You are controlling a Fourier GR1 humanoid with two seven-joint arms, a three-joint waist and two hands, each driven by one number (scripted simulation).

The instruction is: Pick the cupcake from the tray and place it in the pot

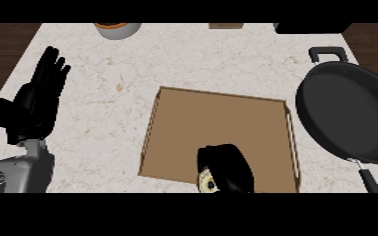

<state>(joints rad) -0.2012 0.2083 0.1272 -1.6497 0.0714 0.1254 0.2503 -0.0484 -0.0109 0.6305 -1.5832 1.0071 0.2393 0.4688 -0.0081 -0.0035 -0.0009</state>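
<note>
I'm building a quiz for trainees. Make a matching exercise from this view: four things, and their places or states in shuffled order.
Things:
1. left hand
2. right hand
3. pot
4. tray

Places or states:
a. black, at the view's right edge
b. open, fingers up, at the left
c. brown, mid-counter
d. curled round the cupcake at the tray's near edge

Pairs: 1-b, 2-d, 3-a, 4-c

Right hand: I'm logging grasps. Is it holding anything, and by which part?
The right hand curls round the cupcake at the tray's near edge, covering its right side; only the left part of its top shows. The open left hand holds nothing.
</note>
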